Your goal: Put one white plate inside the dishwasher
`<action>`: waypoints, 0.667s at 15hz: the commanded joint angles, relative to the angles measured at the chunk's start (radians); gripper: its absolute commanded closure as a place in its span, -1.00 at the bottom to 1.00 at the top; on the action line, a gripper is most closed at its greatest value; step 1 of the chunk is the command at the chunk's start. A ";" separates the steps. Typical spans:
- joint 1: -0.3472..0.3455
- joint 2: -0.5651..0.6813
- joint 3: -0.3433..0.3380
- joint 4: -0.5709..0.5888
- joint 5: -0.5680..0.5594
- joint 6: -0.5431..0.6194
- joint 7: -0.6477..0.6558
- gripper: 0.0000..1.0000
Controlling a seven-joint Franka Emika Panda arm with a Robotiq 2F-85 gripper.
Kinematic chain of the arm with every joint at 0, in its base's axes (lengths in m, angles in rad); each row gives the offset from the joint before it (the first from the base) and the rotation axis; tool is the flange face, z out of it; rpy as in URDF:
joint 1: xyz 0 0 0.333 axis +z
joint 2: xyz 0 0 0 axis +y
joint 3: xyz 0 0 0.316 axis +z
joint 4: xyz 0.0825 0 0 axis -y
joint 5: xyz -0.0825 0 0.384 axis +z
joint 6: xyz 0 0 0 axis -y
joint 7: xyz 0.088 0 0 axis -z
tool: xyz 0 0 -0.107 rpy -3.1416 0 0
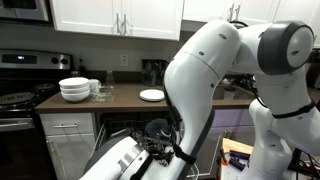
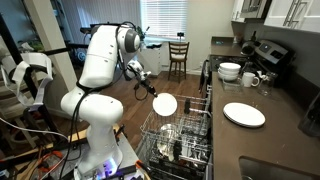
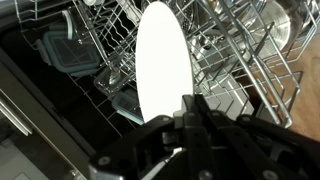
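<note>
You have the gripper [image 3: 190,108] clamped shut on the rim of the white plate [image 3: 162,60], which hangs on edge just above the pulled-out wire rack [image 3: 245,60] of the dishwasher [image 2: 198,148]. To seat it well, line the plate's edge up with a free gap between two rows of tines and lower it straight, without twisting (a tilted plate would likely catch a wire and slip in your grip). Let go only once the lower rim rests in the rack. The plate is small, round and plain white with a shallow rim. In an exterior view it shows its flat face, well apart from the second plate [image 2: 244,114] on the counter [image 2: 285,128].
</note>
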 commanded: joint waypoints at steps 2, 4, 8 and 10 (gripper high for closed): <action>-0.047 -0.186 0.033 -0.195 -0.003 0.115 0.060 0.98; -0.069 -0.254 0.048 -0.269 0.005 0.161 0.067 0.98; -0.143 -0.393 0.080 -0.424 0.014 0.350 0.052 0.97; -0.132 -0.314 0.080 -0.357 -0.002 0.308 0.051 0.91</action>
